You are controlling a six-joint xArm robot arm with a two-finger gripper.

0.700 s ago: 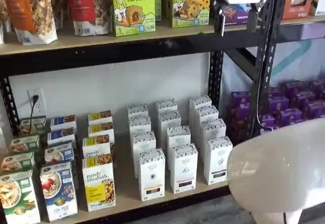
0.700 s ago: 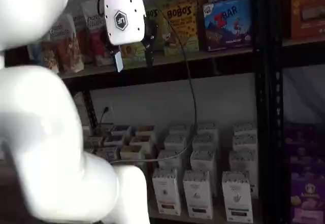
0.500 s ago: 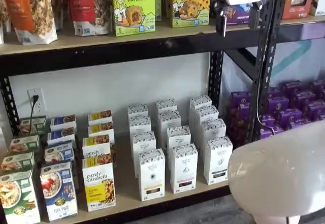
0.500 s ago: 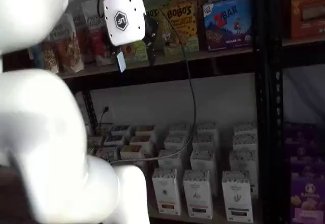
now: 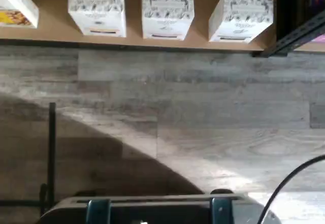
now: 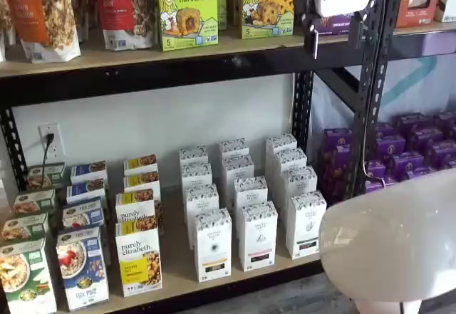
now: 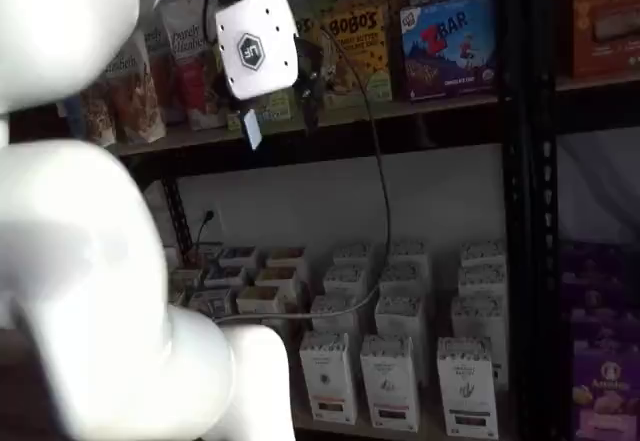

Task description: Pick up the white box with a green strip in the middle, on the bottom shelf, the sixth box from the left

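Nothing of the pick is done yet, as you can see: the gripper [image 6: 333, 38] hangs high up in front of the upper shelf [image 6: 142, 52] in both shelf views, well above the goods it has to reach, its two black fingers spread with a plain gap between them and nothing held. The white box [image 6: 306, 224] you want stands untouched at the front of the bottom shelf [image 6: 178, 268], rightmost of three front white cartons, close to the black rack post [image 6: 369, 86]; its dark low band reads greenish, but colour is hard to judge here. Beside it stand the middle carton [image 6: 257, 235] and the carton with an orange band [image 6: 213, 244]. The wrist view looks down on grey floor [image 5: 167, 117] with carton tops along the shelf edge. Left to do, by my reckoning: descend, line up, close on the box, lift it out. Contents: bottom shelf holds rows of white cartons and cereal boxes [image 6: 139, 264]; upper shelf holds snack boxes [image 6: 187, 8] and granola bags [image 6: 43, 11]
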